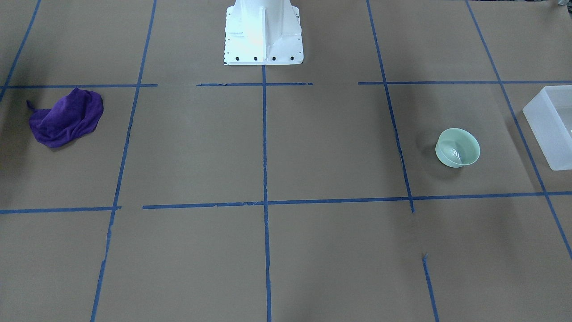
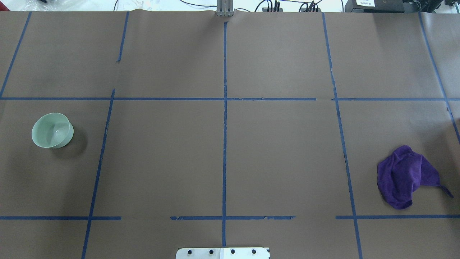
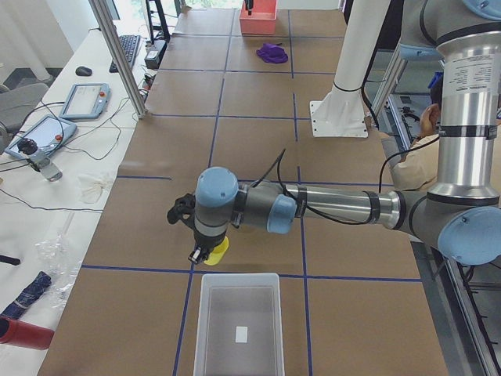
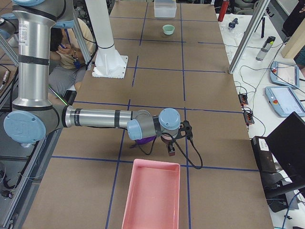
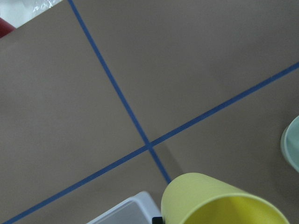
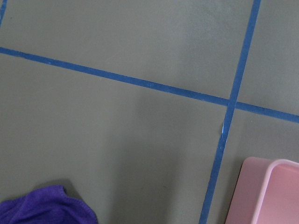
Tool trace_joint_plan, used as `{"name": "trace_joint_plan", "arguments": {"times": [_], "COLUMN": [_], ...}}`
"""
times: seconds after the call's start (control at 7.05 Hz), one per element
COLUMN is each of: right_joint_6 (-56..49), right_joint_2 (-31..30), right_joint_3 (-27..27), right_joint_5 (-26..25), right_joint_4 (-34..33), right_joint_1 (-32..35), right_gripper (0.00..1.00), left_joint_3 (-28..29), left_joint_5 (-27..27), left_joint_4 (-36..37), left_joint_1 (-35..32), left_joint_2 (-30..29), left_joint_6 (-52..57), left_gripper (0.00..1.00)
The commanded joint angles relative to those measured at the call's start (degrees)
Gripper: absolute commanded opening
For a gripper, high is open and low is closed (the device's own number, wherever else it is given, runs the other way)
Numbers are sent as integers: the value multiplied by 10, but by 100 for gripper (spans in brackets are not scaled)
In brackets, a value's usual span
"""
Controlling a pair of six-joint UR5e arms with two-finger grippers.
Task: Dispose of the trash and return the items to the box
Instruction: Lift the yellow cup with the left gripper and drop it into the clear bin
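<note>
My left gripper (image 3: 201, 255) holds the yellow cup (image 3: 218, 249) well above the table, right beside the near rim of the frosted-white box (image 3: 239, 279). In the left wrist view the cup (image 5: 219, 200) fills the bottom, with a corner of the box (image 5: 124, 212) below it and the mint-green bowl's edge (image 5: 292, 144) at the right. The bowl (image 1: 458, 147) stands upright on the table near the box (image 1: 552, 125). My right gripper (image 4: 170, 150) hangs over the purple cloth (image 4: 143, 140); I cannot tell if it is open or shut.
The purple cloth (image 1: 67, 117) lies crumpled on the robot's right side. A pink tray (image 4: 157, 162) stands at that table end, its corner in the right wrist view (image 6: 266, 191). The white pedestal (image 1: 262, 36) stands at the table's back middle. Blue tape lines cross the brown paper.
</note>
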Motion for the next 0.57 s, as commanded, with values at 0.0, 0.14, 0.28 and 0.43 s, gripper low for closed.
{"name": "trace_joint_plan", "arguments": {"times": [0.0, 0.14, 0.28, 0.43], "right_joint_6": [0, 0, 0, 0], "right_joint_2": [0, -1, -2, -3], "right_joint_3": [-1, 0, 1, -2], "right_joint_5": [0, 1, 7, 7], "right_joint_4": [3, 3, 4, 4], "right_joint_1": [-2, -4, -5, -7], "right_gripper": [100, 100, 100, 100], "left_joint_3": [154, 172, 187, 205], "left_joint_5": [-18, -20, -21, -78], "left_joint_4": [9, 10, 9, 9], "left_joint_1": [-27, -24, -23, -22], "left_joint_2": [-8, -7, -2, 0], "left_joint_6": [32, 12, 10, 13], "left_gripper": [0, 0, 0, 0]}}
